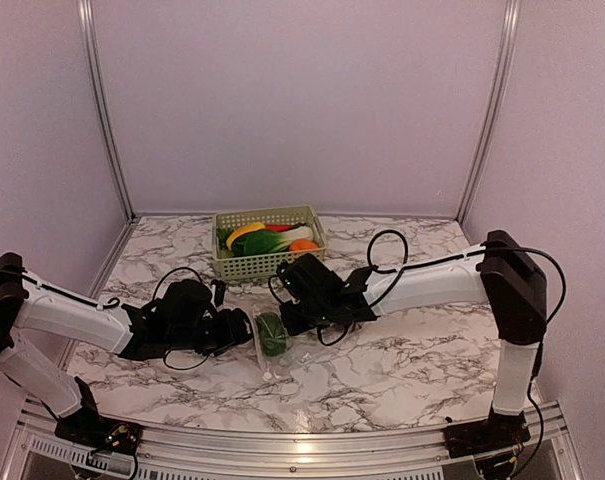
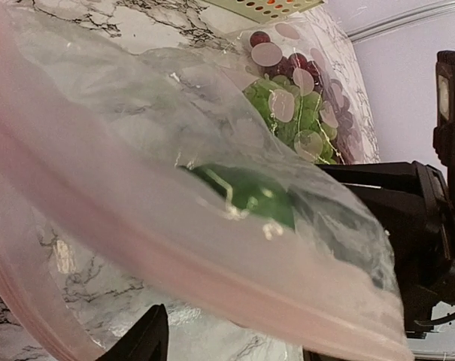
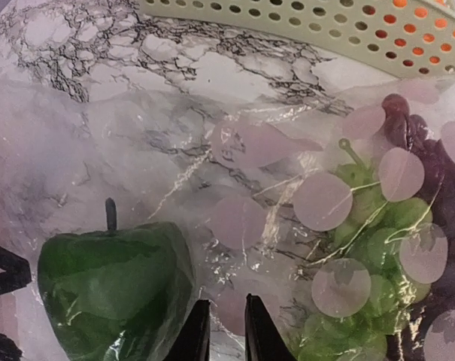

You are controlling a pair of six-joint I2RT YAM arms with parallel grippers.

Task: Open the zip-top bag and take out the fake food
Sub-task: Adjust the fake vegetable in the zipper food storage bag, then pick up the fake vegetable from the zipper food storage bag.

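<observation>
Top external: bag is seen lying flat on the table, just in front of the basket. Left gripper is placed at the bag's left edge, right gripper over its middle. Part of the food is seen in the basket: yellow, green, red and orange pieces. A green piece is seen inside the bag.

Left wrist: pink zip strip is seen running diagonally just in front of the lens, blurred. Left fingers are seen spread well apart below it, so that claw is released. The green piece and grapes are seen through the film behind the strip.

Right wrist: right fingers are seen close together with a slim gap left. Bag film is visible in the gap, between the green piece and the green grapes. Purple grapes are seen further right, also bagged. Whether the film is actually pinched cannot be told.
</observation>
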